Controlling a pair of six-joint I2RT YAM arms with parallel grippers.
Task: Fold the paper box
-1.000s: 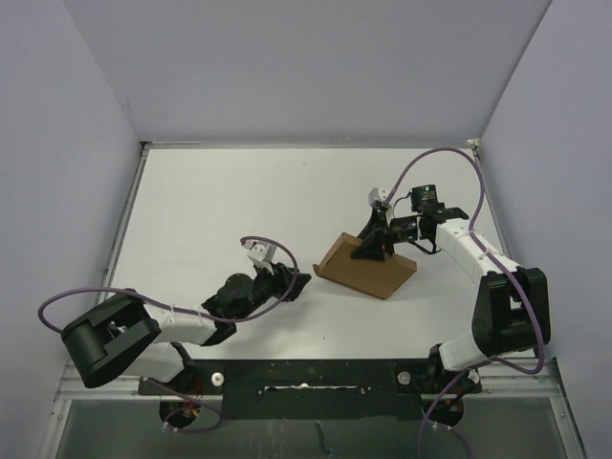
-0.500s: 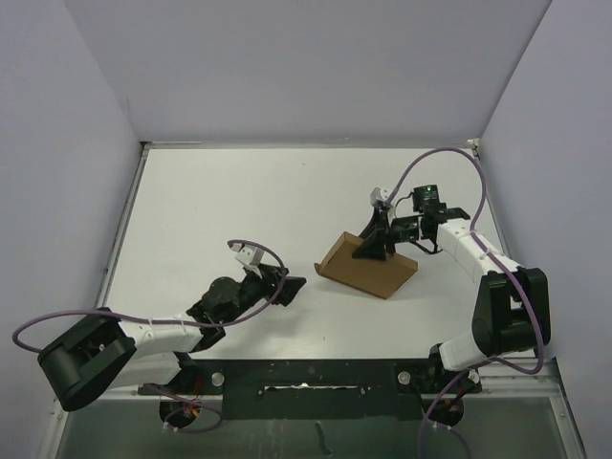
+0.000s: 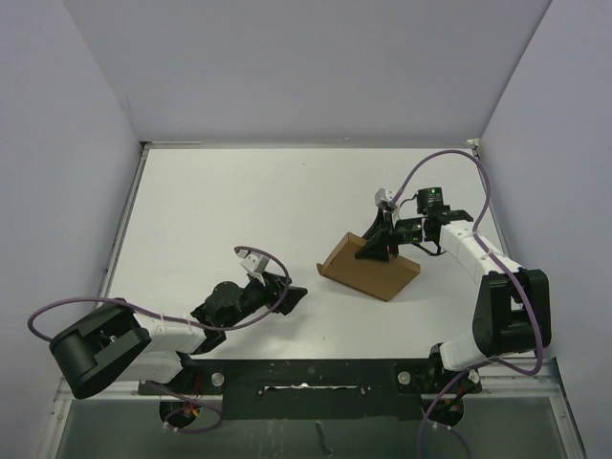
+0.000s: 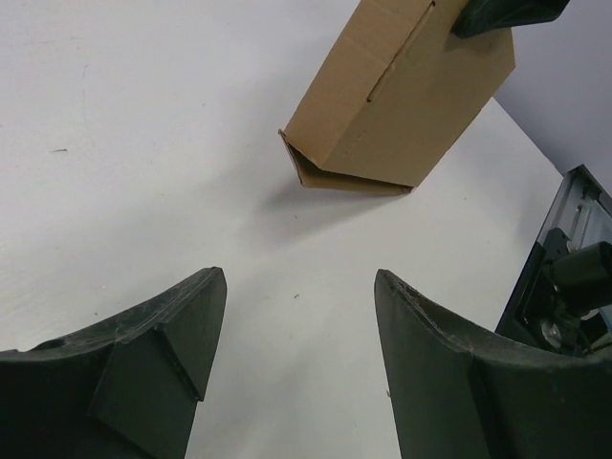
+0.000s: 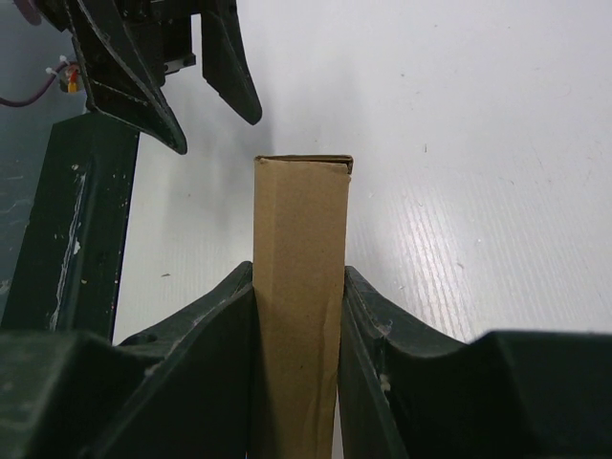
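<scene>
The paper box [image 3: 368, 268] is held just right of centre above the counter [image 3: 220, 210]. The right wrist view shows the right end effector [image 5: 298, 282] pinching its thin side; the left end effector [image 4: 301, 287] is spread, empty.

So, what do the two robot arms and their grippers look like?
The left arm and right arm have white links and black joints. The left gripper and right gripper have two dark wedge-shaped fingers. A thin purple cable loops along each.

The paper box [image 3: 368, 273] is plain brown, the table [image 3: 239, 210] white.
</scene>
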